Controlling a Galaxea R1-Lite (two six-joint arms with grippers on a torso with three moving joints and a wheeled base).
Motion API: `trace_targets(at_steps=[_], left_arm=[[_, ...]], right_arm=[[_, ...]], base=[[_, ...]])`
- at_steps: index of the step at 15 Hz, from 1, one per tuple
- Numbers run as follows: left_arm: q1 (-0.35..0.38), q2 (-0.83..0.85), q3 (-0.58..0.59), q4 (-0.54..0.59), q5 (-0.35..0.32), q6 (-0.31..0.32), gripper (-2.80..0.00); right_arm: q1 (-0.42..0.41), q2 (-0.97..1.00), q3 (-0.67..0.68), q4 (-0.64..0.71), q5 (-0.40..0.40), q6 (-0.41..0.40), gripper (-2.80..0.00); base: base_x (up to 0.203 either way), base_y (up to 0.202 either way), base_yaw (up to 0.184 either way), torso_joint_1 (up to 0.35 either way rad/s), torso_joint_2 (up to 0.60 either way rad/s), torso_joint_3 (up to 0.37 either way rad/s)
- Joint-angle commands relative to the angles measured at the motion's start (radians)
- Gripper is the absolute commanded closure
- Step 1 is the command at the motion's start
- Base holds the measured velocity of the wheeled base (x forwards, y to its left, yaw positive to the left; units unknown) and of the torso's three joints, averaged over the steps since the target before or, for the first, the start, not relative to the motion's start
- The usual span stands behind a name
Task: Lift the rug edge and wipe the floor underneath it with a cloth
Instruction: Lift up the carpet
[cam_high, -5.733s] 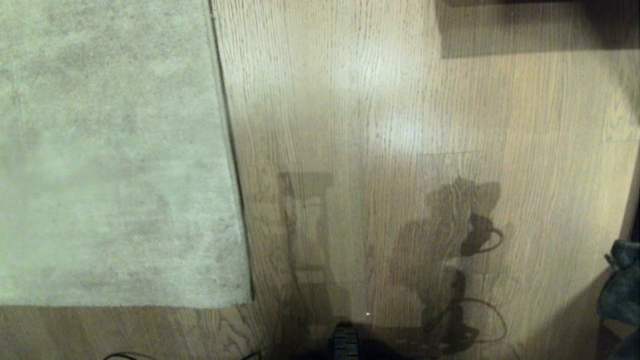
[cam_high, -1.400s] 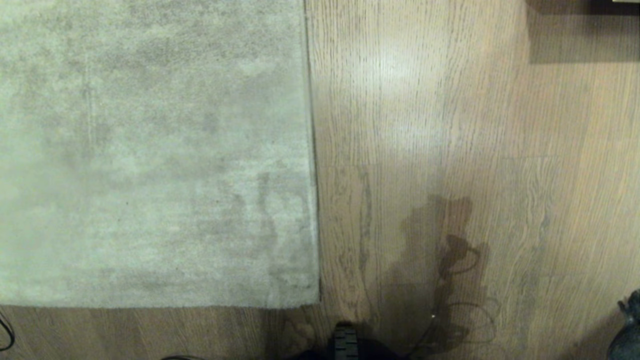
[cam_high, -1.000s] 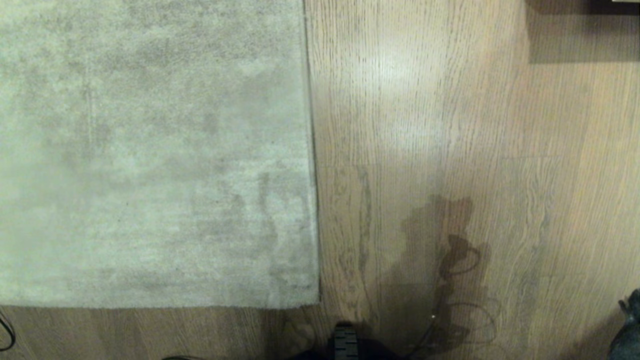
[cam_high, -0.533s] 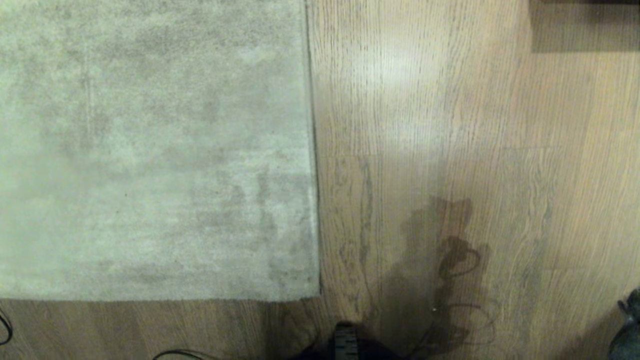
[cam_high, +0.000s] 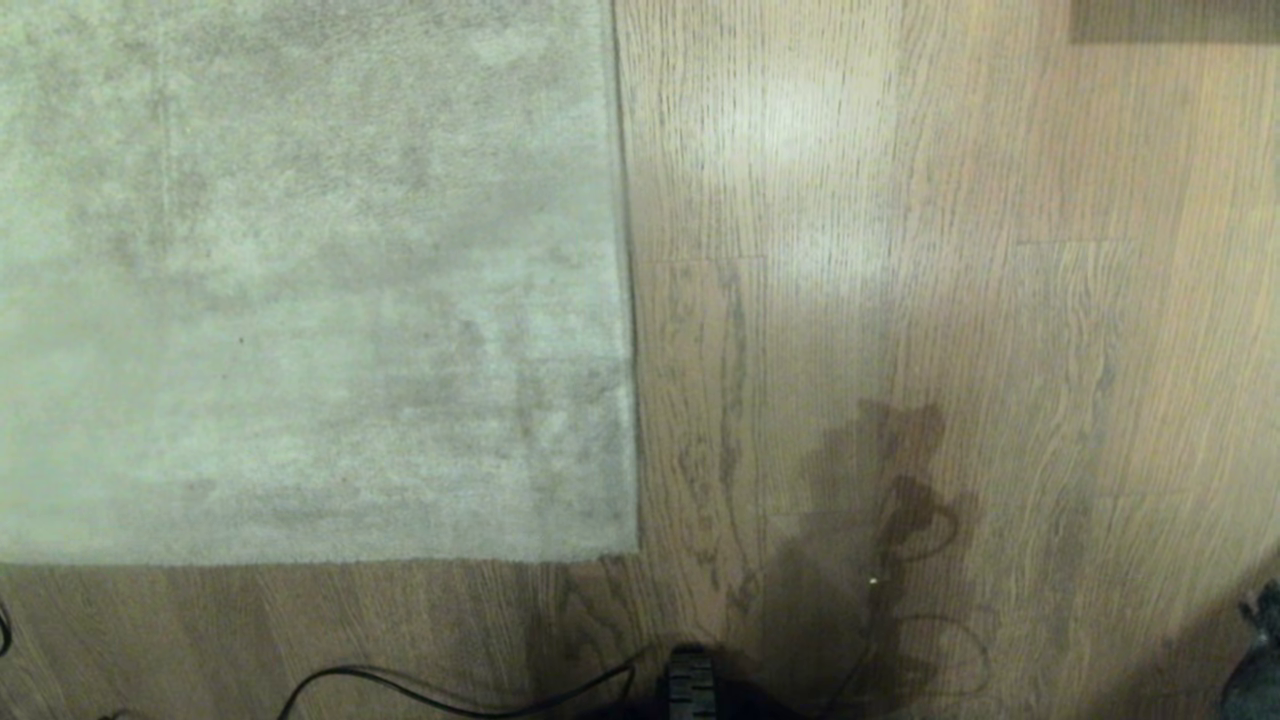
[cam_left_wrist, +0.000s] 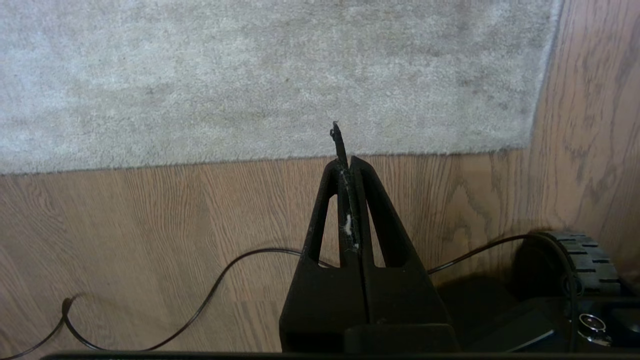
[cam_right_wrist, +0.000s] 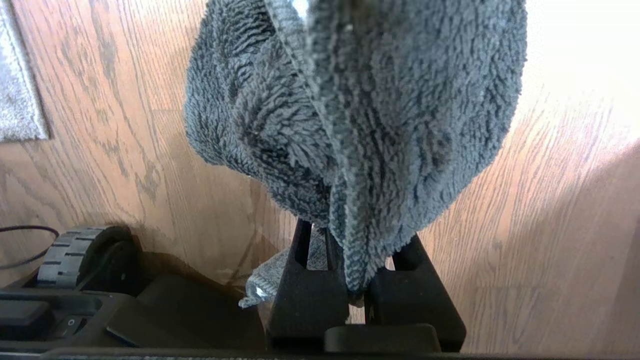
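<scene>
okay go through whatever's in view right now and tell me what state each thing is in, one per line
rug edge: lying flat on the floor, corner down, not lifted.
floor: bare wood planks showing beside the rug.
cloth: bunched, clamped in the right gripper, off the floor.
right gripper: shut on the cloth.
left gripper: shut, empty, above the floor near the rug's border.
black cable: loose, trailing across the floor.
</scene>
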Motion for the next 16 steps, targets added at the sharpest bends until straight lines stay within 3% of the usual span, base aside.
trace_targets(at_steps=[1, 16], left_arm=[[0.000, 0.000, 0.000, 0.000, 0.000, 0.000, 0.00], [0.000, 0.000, 0.000, 0.000, 0.000, -0.002, 0.00]], right_arm=[[0.000, 0.001, 0.000, 0.000, 0.000, 0.000, 0.00], [0.000, 0.001, 0.000, 0.000, 0.000, 0.000, 0.00]], base=[[0.000, 0.000, 0.000, 0.000, 0.00, 0.000], [0.000, 0.000, 0.000, 0.000, 0.00, 0.000]])
